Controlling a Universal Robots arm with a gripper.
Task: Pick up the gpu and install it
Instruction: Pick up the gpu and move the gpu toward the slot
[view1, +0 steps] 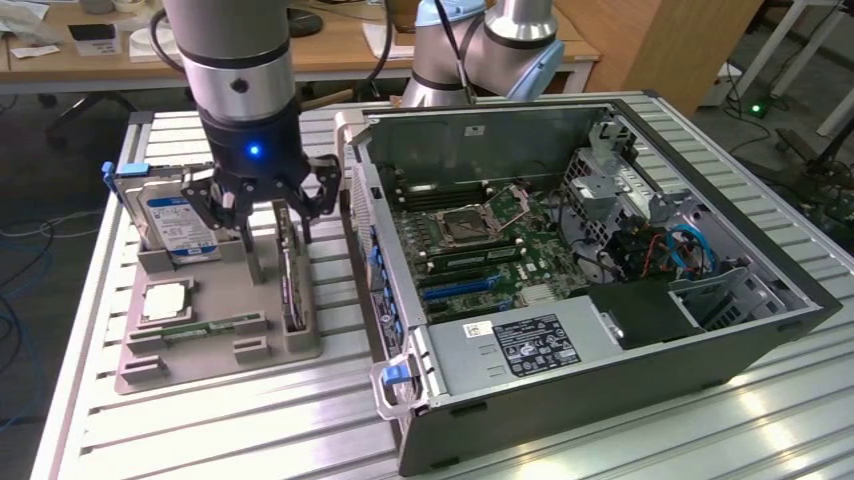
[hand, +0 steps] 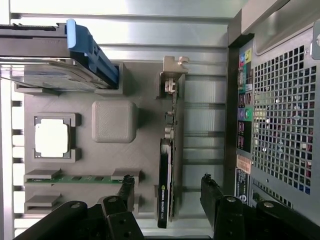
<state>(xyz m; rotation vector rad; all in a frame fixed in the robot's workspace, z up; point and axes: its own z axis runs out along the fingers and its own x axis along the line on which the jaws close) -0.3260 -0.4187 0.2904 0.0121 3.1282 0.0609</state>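
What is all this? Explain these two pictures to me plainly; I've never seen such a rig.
This is a robot arm with a two-fingered hand at its tip. One picture comes from a camera off to the side; the other from a camera on the wrist, looking down past the fingers. On the metal table sits a grey tray holding computer parts: a hard drive, a processor chip, a memory stick and the gpu, a card standing on edge. Beside the tray is an open computer case. The hand is open and holds nothing; its fingers hang on either side of the gpu.
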